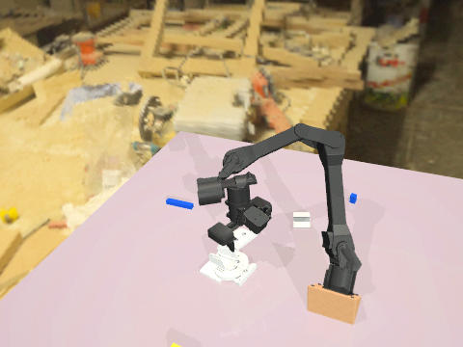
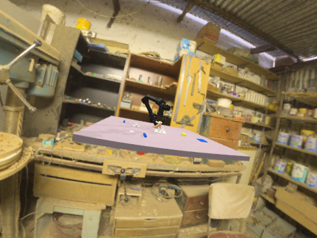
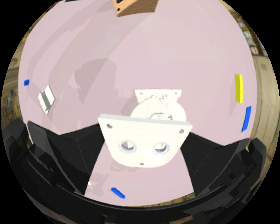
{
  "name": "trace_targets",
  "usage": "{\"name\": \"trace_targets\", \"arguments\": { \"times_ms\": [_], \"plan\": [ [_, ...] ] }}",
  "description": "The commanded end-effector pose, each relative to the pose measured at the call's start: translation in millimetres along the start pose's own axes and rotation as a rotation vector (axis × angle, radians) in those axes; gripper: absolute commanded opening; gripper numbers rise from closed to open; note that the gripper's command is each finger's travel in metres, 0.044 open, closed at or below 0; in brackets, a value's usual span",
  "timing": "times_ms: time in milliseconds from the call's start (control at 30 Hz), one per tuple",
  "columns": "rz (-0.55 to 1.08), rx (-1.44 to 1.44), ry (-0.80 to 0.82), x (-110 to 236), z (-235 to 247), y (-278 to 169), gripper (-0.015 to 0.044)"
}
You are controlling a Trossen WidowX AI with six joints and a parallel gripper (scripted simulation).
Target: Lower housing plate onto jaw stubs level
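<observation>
The gripper [image 1: 237, 239] [image 3: 144, 130], fingers spread wide, grips the white housing plate [image 1: 245, 237] [image 3: 142, 142] near the base assembly [image 1: 231, 268] [image 3: 161, 107].

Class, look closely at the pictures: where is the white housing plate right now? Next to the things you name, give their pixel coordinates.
In the wrist view, the housing plate [image 1: 245, 237] [image 3: 145, 142] is gripped between the fingers of the hand [image 1: 234, 239] [image 3: 144, 130], at lower centre, partly overlapping the round white base assembly [image 1: 230, 266] [image 3: 158, 106].

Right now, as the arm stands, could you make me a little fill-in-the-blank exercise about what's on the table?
The gripper is holding a ____ plate.
That plate has ____ large round holes.
The arm's base sits on an ____ block.
The long bar is ____.

Missing words: white; two; orange; blue
</observation>
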State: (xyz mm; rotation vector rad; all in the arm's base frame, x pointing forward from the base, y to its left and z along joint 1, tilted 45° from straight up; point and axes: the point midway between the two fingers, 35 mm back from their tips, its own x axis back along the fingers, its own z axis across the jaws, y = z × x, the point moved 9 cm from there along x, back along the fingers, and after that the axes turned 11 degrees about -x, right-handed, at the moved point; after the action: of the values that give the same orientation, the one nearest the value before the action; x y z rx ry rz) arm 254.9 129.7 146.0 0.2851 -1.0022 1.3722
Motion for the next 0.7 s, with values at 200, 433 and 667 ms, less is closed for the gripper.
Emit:
{"name": "trace_targets", "arguments": {
  "times_ms": [200, 433, 667],
  "plan": [
    [0.010, 0.124, 0.014, -1.1, -29.7, 24.1, 0.0351],
    [0.012, 0.140, 0.017, -1.5, -33.4, 27.5, 0.0351],
    [0.012, 0.140, 0.017, -1.5, -33.4, 27.5, 0.0351]
  ]
}}
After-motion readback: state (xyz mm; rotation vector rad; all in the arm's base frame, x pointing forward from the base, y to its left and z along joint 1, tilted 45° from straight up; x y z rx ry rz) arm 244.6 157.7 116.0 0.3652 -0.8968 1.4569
